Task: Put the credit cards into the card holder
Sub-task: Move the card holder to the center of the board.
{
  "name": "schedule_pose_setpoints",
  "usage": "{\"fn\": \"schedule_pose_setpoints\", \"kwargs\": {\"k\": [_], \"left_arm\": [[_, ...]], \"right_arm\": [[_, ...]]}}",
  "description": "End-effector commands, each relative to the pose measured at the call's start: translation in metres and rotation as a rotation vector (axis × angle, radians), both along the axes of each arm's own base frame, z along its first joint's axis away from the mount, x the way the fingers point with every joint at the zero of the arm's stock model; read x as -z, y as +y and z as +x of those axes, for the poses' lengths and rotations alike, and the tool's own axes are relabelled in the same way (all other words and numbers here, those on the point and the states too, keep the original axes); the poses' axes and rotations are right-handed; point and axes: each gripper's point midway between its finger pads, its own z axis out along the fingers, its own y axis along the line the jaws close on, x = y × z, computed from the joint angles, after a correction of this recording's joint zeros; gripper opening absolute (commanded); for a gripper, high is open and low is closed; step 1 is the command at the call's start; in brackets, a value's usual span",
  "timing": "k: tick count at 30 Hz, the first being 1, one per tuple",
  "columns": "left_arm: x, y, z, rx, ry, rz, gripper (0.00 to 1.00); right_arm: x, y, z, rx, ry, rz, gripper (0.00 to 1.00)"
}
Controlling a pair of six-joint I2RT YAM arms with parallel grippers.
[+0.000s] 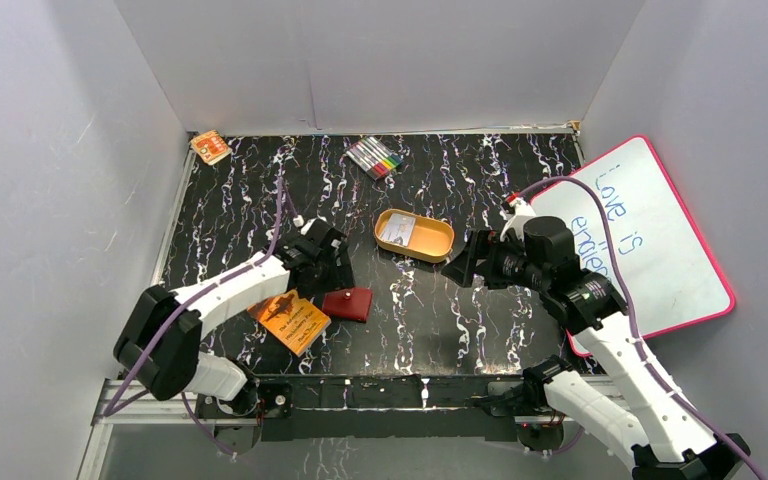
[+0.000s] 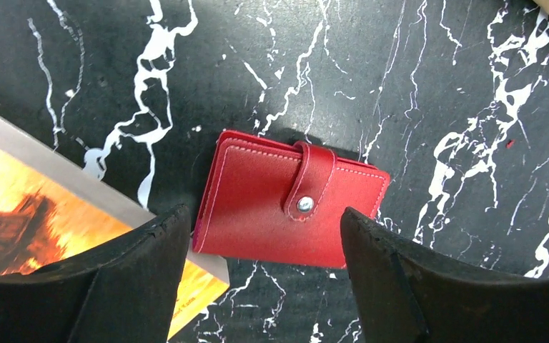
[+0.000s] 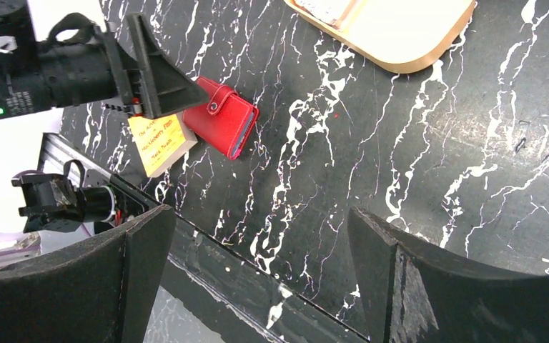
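Observation:
The card holder (image 2: pixel 257 204) is a red wallet lying closed on the black marbled table, its snap tab fastened. One edge rests on the corner of the orange booklet (image 2: pixel 14 221). My left gripper (image 2: pixel 263 214) hovers open just above the holder, one finger on each side, not touching it. In the top view the holder (image 1: pixel 348 303) sits right of the booklet (image 1: pixel 290 320). Pale credit cards (image 1: pixel 397 231) lie inside the orange-tan oval tin (image 1: pixel 438 243). My right gripper (image 1: pixel 465 262) stands open and empty right of the tin, above bare table (image 3: pixel 257 214).
A bundle of coloured markers (image 1: pixel 375 157) lies at the back centre. A small orange box (image 1: pixel 210 146) sits in the back left corner. A pink-framed whiteboard (image 1: pixel 660 260) leans at the right. The table's near metal edge (image 3: pixel 207 243) shows in the right wrist view.

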Motion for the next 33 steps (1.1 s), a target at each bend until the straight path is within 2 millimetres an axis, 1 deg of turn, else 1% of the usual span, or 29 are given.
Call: {"fn": "schedule_pose_setpoints", "kwargs": {"k": [1, 9, 14, 19, 20, 21, 22, 23, 24, 25, 26, 27, 28, 29, 30, 33], "left_arm": [[-0.001, -0.012, 0.011, 0.063, -0.018, -0.016, 0.73], [0.017, -0.030, 0.005, 0.184, 0.037, -0.066, 0.70], [0.020, -0.050, -0.002, 0.289, 0.052, -0.151, 0.68], [0.012, -0.070, -0.004, 0.393, 0.032, -0.215, 0.67], [0.007, -0.078, -0.005, 0.431, 0.022, -0.240, 0.66], [0.002, -0.089, -0.008, 0.477, 0.010, -0.273, 0.65], [-0.007, -0.103, -0.014, 0.525, -0.001, -0.329, 0.64], [-0.024, -0.105, -0.013, 0.506, -0.052, -0.342, 0.67], [-0.034, -0.100, -0.011, 0.473, -0.089, -0.337, 0.72], [-0.056, -0.088, -0.007, 0.402, -0.168, -0.335, 0.82], [-0.070, -0.078, -0.008, 0.356, -0.210, -0.337, 0.87], [-0.082, -0.068, -0.011, 0.316, -0.243, -0.341, 0.91], [-0.091, -0.055, -0.016, 0.258, -0.266, -0.344, 0.92], [-0.094, -0.041, -0.020, 0.196, -0.280, -0.334, 0.93], [-0.095, -0.033, -0.023, 0.164, -0.285, -0.329, 0.93], [-0.098, -0.011, -0.029, 0.073, -0.304, -0.312, 0.93]], "right_arm": [[-0.001, 0.001, -0.003, -0.020, -0.019, 0.004, 0.98], [0.003, -0.002, -0.003, -0.017, -0.015, -0.027, 0.97], [0.004, -0.002, -0.003, -0.021, -0.013, -0.028, 0.97], [0.008, -0.004, -0.008, -0.025, -0.001, -0.038, 0.96], [0.011, -0.005, -0.010, -0.026, 0.007, -0.039, 0.96], [0.015, -0.005, -0.011, -0.026, 0.018, -0.040, 0.96], [0.015, -0.004, -0.011, -0.032, 0.021, -0.033, 0.96], [0.011, 0.000, -0.008, -0.039, 0.019, -0.029, 0.96], [0.010, 0.001, -0.004, -0.038, 0.018, -0.030, 0.96], [0.011, 0.003, 0.001, -0.029, 0.028, -0.035, 0.97], [0.014, 0.006, 0.005, -0.029, 0.044, -0.050, 0.99], [0.018, 0.008, 0.009, -0.018, 0.053, -0.074, 0.98], [0.021, 0.016, 0.011, -0.023, 0.044, -0.104, 0.99], [0.028, 0.024, 0.013, -0.023, 0.037, -0.152, 0.99], [0.029, 0.032, 0.010, -0.044, 0.036, -0.164, 0.99], [0.039, 0.048, 0.016, -0.045, 0.029, -0.229, 0.99]]}}
